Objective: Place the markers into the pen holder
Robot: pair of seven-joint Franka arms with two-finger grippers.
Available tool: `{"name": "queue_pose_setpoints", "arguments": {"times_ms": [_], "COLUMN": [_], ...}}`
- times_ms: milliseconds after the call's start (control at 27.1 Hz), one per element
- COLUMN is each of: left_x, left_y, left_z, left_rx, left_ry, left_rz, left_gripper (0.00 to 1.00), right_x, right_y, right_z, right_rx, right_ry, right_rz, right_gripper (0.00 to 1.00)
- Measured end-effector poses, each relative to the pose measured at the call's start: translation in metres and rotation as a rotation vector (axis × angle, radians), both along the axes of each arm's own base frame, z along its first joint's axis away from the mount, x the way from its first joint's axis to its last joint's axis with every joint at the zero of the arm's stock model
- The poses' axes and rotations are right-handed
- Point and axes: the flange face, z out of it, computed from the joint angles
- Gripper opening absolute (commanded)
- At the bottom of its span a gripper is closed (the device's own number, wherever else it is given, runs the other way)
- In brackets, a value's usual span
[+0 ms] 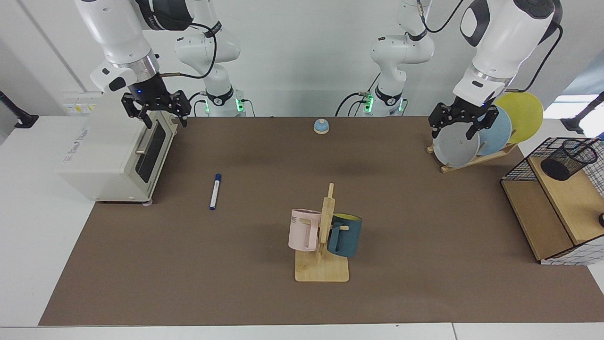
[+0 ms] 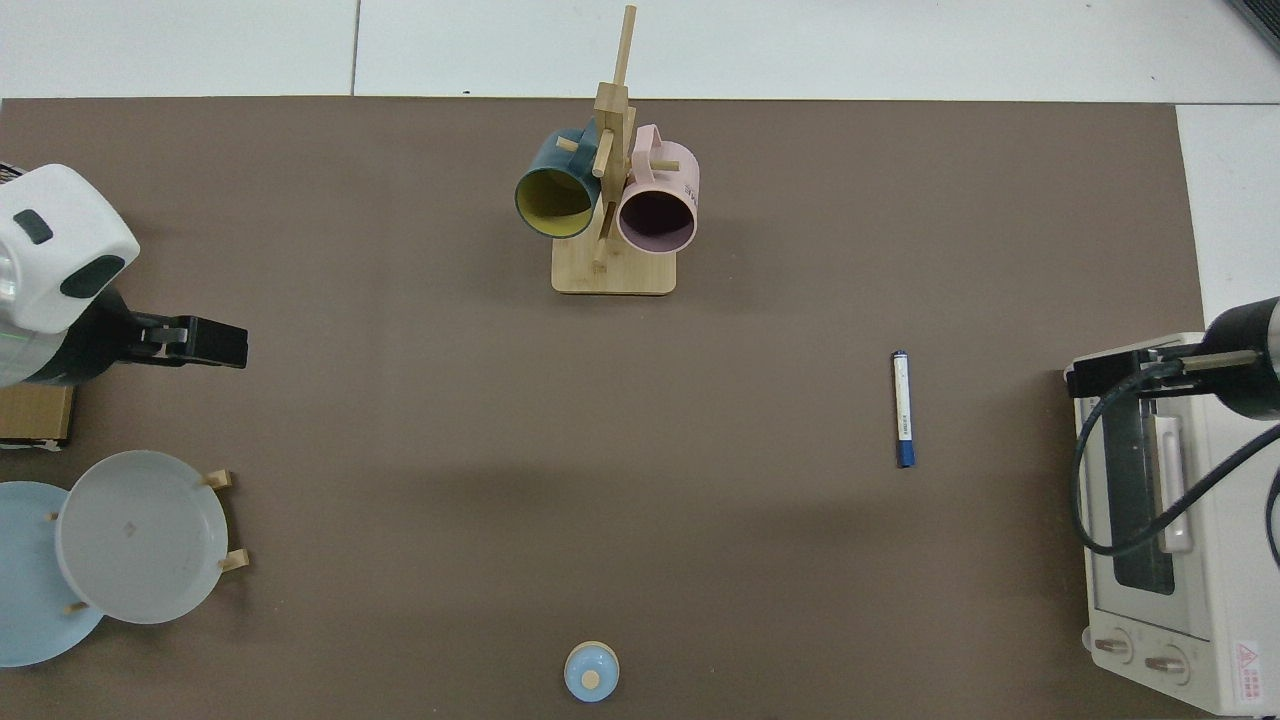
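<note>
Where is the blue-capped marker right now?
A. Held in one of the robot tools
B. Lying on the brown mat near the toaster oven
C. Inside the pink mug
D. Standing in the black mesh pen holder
B: the marker lies flat on the brown mat beside the toaster oven, far from the pen holder, and touched by neither the right tool nor the left tool.

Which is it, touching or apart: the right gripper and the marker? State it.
Apart. In the facing view the right gripper hangs open in front of the toaster oven, while the marker lies on the brown mat with bare mat around it.
</note>
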Motion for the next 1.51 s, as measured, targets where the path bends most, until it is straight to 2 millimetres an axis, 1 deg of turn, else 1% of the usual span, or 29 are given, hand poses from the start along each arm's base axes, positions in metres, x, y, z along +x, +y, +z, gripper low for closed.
{"name": "queue_pose_setpoints", "arguments": {"times_ms": [332,590,774,1106,1216,1327,1511], "left_x": [0.0,0.0,0.0,0.001,0.005,0.007,0.008], "left_y": [0.002,0.002,0.001,0.001,0.002,0.002,0.002], "left_z": [0.0,0.0,0.0,0.003,0.004,0.005,0.004], "left_rx": [0.0,0.0,0.0,0.001,0.001,0.001,0.001], "left_ry": [0.001,0.001,0.0,-0.006,-0.011,-0.014,-0.012], "left_rz": [0.003,0.004,0.001,0.002,0.003,0.003,0.003], "left_gripper": [1.0,1.0,1.0,1.0,1.0,1.0,1.0], "right_x": [0.0,0.0,0.002,0.012,0.015,0.024,0.044], "right_y": [-0.001,-0.006,0.0,0.013,0.02,0.029,0.035], "right_z": [0.0,0.0,0.0,-0.014,-0.02,-0.033,-0.076], "right_rx": [-0.006,-0.007,-0.008,-0.009,-0.01,-0.011,-0.016], "right_ry": [0.0,0.0,-0.016,-0.047,-0.046,-0.049,-0.044], "right_rz": [-0.001,-0.01,0.001,-0.005,-0.001,0.003,0.007], "right_gripper": [0.99,0.99,0.99,0.99,0.99,0.99,0.99]}}
